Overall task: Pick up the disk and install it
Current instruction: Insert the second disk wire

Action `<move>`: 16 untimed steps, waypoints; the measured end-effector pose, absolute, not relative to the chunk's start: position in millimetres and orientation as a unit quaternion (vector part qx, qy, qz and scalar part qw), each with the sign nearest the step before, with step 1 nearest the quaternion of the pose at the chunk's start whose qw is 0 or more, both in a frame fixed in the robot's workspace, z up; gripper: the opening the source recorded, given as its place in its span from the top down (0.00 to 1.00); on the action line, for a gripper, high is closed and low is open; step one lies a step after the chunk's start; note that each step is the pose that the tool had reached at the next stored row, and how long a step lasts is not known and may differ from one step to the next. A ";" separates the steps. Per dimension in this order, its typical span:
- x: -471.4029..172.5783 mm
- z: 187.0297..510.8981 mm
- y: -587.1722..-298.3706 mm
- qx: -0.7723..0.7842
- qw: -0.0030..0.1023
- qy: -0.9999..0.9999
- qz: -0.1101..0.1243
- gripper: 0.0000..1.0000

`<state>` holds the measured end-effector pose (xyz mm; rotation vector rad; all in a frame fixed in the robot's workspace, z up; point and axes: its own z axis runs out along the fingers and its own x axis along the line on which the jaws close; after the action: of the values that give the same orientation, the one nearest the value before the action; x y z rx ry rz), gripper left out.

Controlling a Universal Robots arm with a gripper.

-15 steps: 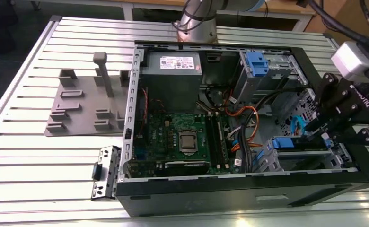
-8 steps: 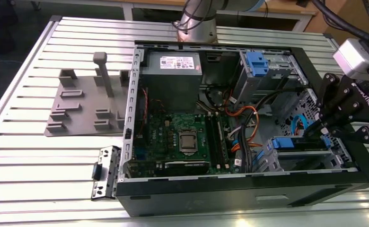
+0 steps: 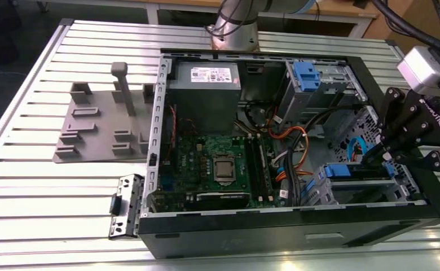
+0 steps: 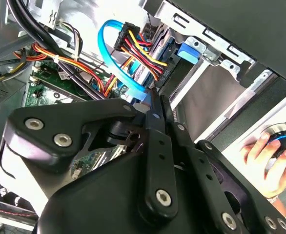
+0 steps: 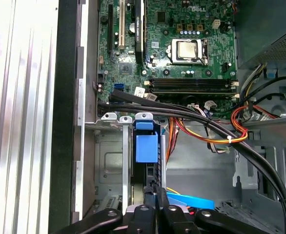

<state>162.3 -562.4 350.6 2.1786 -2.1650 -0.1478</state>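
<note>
Gripper [image 4: 155, 105] over open computer case [image 3: 295, 234]

I see bright overhead light glaring off the slatted metal counter [image 3: 39, 169] toward six o'clock in the exterior view, washing its ribs white. The open computer case [image 3: 295, 231] stays dim inside, shadows pooling under the cables. In the second wrist view, the black gripper [image 4: 155, 105] looms soft and blurred up close.
</note>
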 end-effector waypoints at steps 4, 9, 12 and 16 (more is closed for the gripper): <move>162.3 350.6 -562.5 0.708 0.033 -0.704 -0.048 0.78; 162.3 350.6 -562.6 0.708 0.033 -0.704 -0.048 0.66; 162.3 348.6 -562.6 0.708 0.033 -0.704 -0.048 0.66; 162.3 343.1 -562.5 0.708 0.033 -0.704 -0.048 0.66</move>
<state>162.3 -562.5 343.1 2.1784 -2.1649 -0.1475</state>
